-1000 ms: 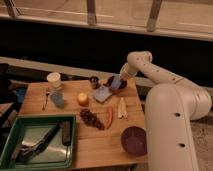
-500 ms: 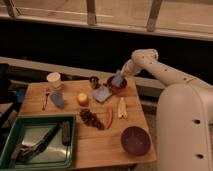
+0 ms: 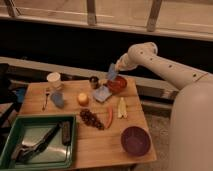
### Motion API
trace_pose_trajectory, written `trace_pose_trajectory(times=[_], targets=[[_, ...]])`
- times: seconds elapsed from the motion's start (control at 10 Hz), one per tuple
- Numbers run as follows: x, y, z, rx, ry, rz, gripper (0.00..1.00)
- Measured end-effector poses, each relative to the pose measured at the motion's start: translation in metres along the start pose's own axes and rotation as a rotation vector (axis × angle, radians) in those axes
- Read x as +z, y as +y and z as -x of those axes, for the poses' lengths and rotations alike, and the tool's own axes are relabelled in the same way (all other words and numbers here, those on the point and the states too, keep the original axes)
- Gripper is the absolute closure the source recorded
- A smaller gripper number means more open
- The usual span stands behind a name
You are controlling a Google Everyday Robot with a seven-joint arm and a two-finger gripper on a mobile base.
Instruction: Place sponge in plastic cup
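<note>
The sponge point(image 3: 111, 72), a small dull-blue block, hangs at the tip of my gripper point(image 3: 116, 68), lifted above the table's back edge over the red bowl point(image 3: 118, 85). The gripper is shut on it. The plastic cup point(image 3: 53, 79), white and upright, stands at the table's back left, well to the left of the gripper. A small dark metal cup point(image 3: 93, 81) stands between them.
On the wooden table point(image 3: 100, 145) lie a pale blue flat pad point(image 3: 102, 93), a blue-grey rounded piece point(image 3: 57, 99), a fork point(image 3: 46, 96), an orange fruit point(image 3: 82, 99), grapes point(image 3: 91, 119), a red chili point(image 3: 109, 116), a banana point(image 3: 121, 107), a purple bowl point(image 3: 135, 141) and a green tray point(image 3: 10, 150) holding utensils.
The arm has lifted and swung slightly left, carrying the sponge up from the red bowl. Nothing on the table has moved.
</note>
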Motion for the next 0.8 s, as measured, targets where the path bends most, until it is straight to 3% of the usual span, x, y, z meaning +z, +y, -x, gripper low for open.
trace_pose_trajectory(times=[0.2,0.4,0.8], targets=[[0.001,0.055,0.001,-0.063,-0.012,0.094,1.00],[0.001,0.083,-0.002,-0.097,-0.003,0.155,1.00],[0.002,0.080,-0.003,-0.101,0.011,0.148,1.00]])
